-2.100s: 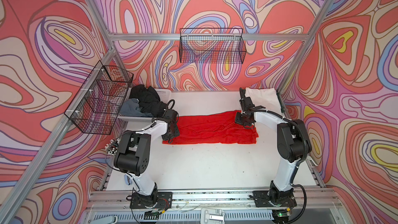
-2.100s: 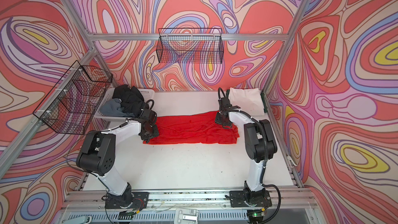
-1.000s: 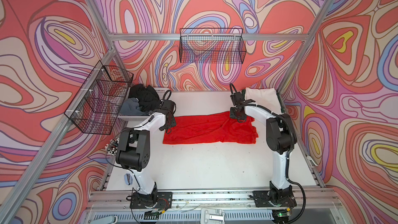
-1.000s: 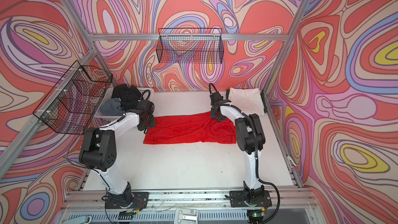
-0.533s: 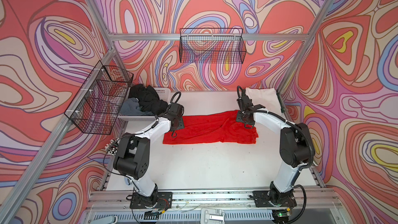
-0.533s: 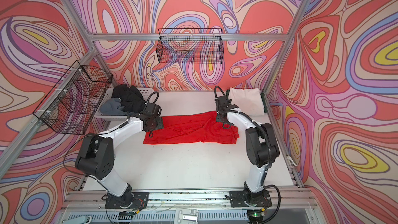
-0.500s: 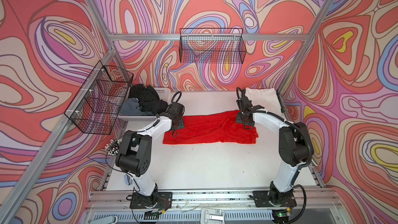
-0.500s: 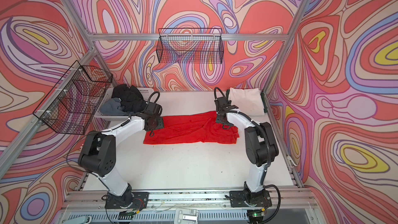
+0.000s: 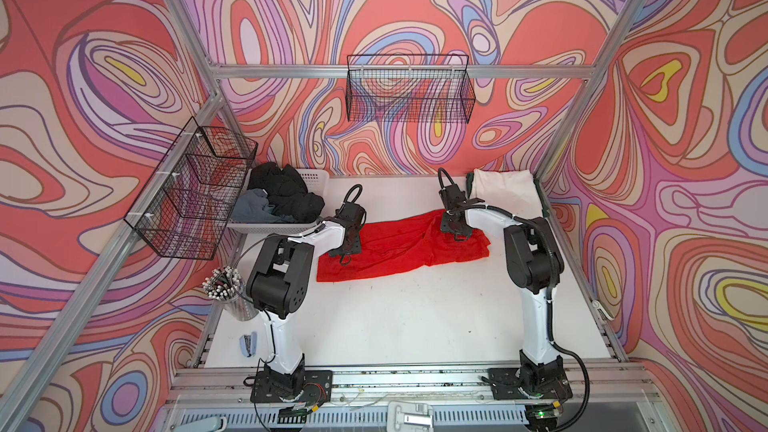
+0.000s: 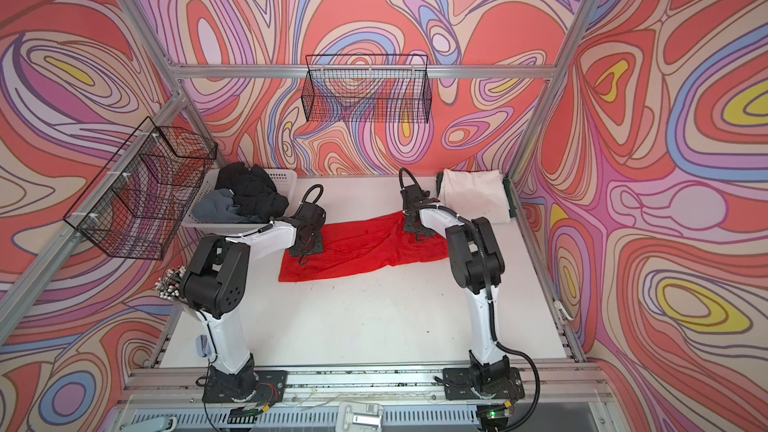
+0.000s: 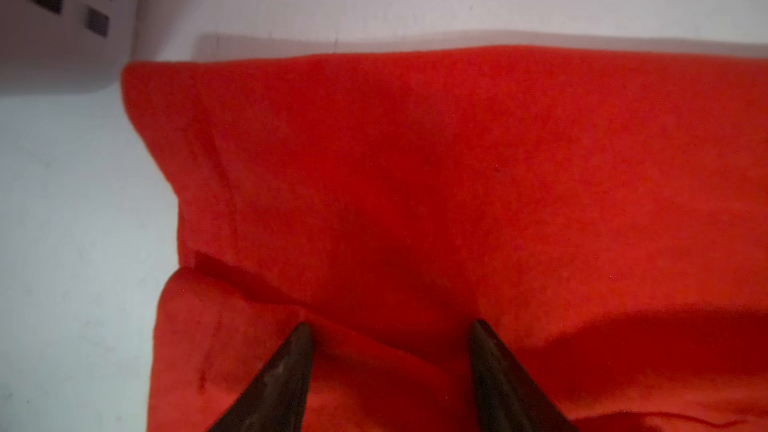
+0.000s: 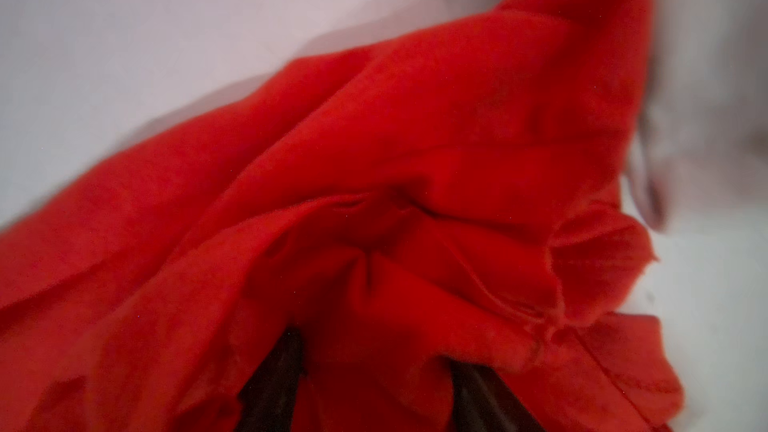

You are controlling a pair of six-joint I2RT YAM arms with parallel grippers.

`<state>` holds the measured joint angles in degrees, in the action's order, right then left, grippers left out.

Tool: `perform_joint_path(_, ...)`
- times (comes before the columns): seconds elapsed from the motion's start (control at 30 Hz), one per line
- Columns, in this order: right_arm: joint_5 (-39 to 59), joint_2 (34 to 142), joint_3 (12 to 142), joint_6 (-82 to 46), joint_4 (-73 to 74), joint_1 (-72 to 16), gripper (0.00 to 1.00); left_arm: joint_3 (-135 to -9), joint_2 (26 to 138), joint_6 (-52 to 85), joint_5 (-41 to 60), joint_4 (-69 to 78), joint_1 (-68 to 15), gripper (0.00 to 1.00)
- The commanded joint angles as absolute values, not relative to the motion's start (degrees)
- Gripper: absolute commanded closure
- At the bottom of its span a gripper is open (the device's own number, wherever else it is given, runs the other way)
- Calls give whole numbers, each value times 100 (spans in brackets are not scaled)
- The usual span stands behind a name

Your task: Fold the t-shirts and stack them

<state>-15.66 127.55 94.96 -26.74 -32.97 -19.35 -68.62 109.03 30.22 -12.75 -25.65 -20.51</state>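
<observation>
Partly buried in blurred red t-shirt (image 12: 415, 139) folds, right claw (image 12: 374, 353) — grip unclear, left claw (image 11: 390, 324) apparently spread.

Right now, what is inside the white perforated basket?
Crumpled black garments and a grey shirt fill the white perforated basket, heaped above its rim. Whatever lies beneath them is covered.

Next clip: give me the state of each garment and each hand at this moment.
red t-shirt: folded into a long strip, right end rumpled.
white t-shirt: folded, lying on the dark green t-shirt.
black t-shirts and grey t-shirt: heaped unfolded in the white basket.
left hand: open, tips at the red t-shirt's left end.
right hand: open, tips in its rumpled end.
</observation>
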Motion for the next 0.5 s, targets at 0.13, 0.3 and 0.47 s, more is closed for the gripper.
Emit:
perform_joint_path(0.13, -1131, 14330, 10973, -2027, -4043, -2415, 41, -5639, 10495, 3615, -1151, -3314, -2490, 43)
perform_joint_path(0.3, -826, 14995, 12239, -1295, -4521, -2514, 38, -4910, 10131, 4203, -1195, -3523, -3110, 45)
perform_joint_path(0.47, -784, 15828, 13969, -853, -5328, -2508, 23, -4661, 9879, 4950, -1182, -4009, -4012, 45)
